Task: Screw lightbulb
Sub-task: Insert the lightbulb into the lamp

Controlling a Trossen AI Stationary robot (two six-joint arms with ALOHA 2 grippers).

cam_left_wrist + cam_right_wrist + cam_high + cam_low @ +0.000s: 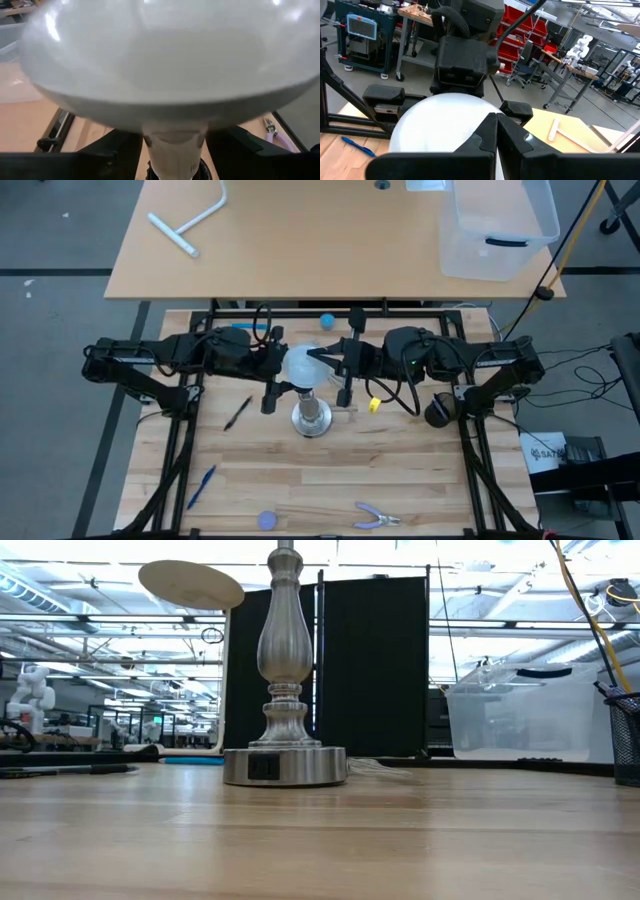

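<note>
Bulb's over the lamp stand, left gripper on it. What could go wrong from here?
1. The lightbulb is held at its neck by the left gripper; it may slip while being turned.
2. In the left wrist view the neck sits just above the socket; a slight tilt could cross-thread it.
3. The shut right gripper rests close against the globe, and the stand is unclamped; a push could shift it.

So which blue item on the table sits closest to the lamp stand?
The small blue ball, behind the lamp stand; the blue pen and blue disc lie nearer the front edge.
</note>
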